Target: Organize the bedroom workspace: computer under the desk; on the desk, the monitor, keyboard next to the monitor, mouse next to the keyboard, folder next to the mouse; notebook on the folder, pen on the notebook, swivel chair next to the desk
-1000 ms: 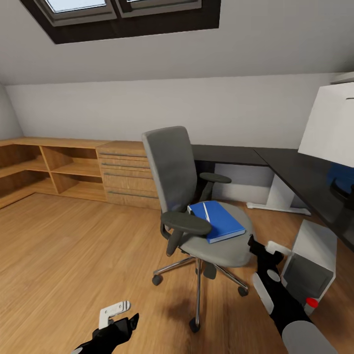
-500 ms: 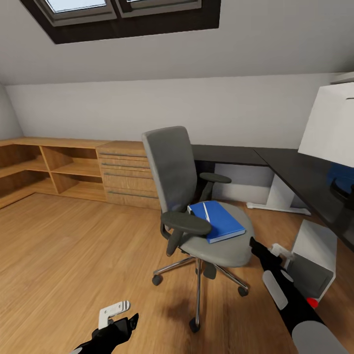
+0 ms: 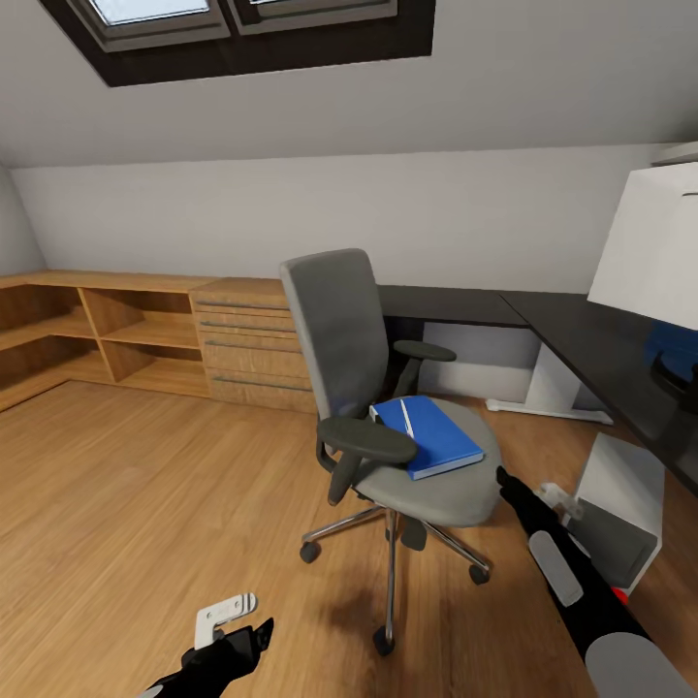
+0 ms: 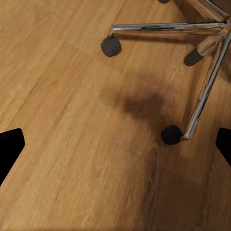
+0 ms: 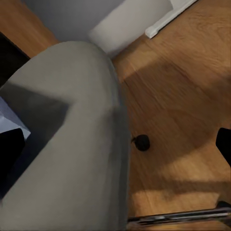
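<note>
Swivel chair point(image 3: 388, 407) — grey seat and backrest, black armrests, chrome star base on castors; stands on the wood floor point(image 3: 145, 485) just off the corner of the black-topped desk point(image 3: 572, 339).

Folder point(image 3: 428, 436) — bright blue, lying flat on the chair seat, one corner near the seat's front edge. A slim white pen point(image 3: 407, 418) lies on its cover.

Monitor point(image 3: 648, 242) — white back showing, on the desk at the right. Computer point(image 3: 616, 509) — pale tower on the floor beneath the desk edge.

Right gripper point(image 3: 504, 482) — low, beside the seat's front rim; in the right wrist view the dark fingertips point(image 5: 10, 144) sit wide apart, spread open, nothing between them, with the seat cushion point(image 5: 72, 144) close ahead.

Left gripper point(image 3: 228, 620) — low over bare floor near the chair base point(image 4: 192, 62), fingers spread, empty.

Risks, as judged: the chair rolls and swivels freely, so a nudge from the right arm could push the seat away or turn it; a tilted lift of the folder would likely send the loose pen sliding to the floor.
</note>
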You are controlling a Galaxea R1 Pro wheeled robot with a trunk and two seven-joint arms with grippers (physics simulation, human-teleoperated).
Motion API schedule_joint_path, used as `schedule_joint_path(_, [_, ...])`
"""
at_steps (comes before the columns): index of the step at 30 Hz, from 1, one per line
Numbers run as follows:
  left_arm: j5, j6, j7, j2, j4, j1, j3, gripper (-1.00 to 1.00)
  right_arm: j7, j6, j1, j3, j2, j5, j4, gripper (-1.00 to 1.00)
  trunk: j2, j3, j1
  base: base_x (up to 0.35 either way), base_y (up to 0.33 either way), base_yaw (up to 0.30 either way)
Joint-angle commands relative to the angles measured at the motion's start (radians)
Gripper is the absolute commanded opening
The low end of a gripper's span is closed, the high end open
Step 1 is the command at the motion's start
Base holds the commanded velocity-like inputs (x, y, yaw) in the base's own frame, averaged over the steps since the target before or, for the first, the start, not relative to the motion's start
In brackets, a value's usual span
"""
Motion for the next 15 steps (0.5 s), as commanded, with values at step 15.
schedule_joint_path(15, [0.01,0.002,0.009,-0.001,-0.001,0.0,-0.002,1.0,0.114,0.214,0.0,-0.021,-0.076,-0.277,0.004,1.0,0.0,-0.001,0.0,0.045,0.0,0.0])
